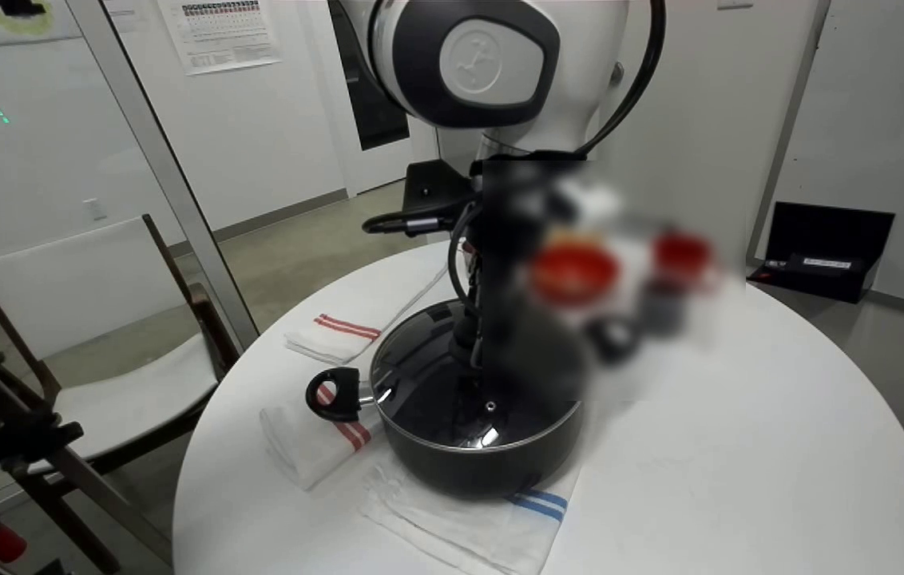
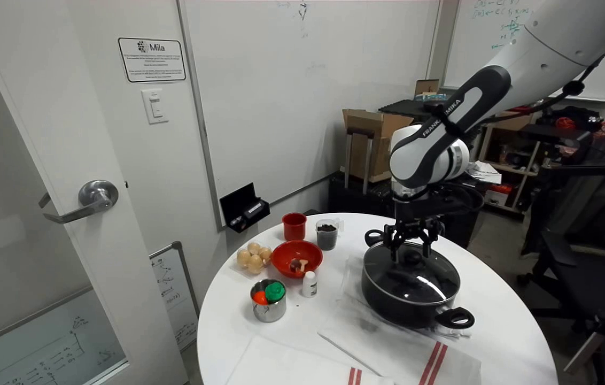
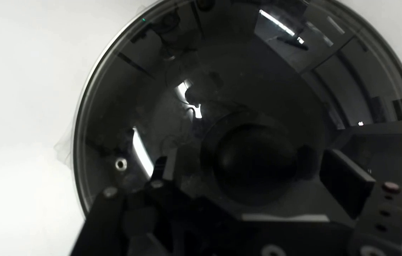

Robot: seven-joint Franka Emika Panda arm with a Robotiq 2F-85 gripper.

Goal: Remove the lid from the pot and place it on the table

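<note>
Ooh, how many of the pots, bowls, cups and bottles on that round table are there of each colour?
Red: 2, the red bowl and red cup
Black: 1, the pot
Silver: 1, the metal cup
See-through: 1, the clear cup
White: 1, the bottle
Total: 6

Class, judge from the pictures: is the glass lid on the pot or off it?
On: in both exterior views the lid covers the pot, with no gap showing between them.

lid [image 2: 412, 276] = glossy glass w/ metal rim [image 3: 92, 71], pot [image 1: 476, 473] looks matt tbh, towels [image 2: 406, 348] r cloth, table [image 1: 739, 471] looks smooth, metal cup [image 2: 269, 311] shiny
</note>
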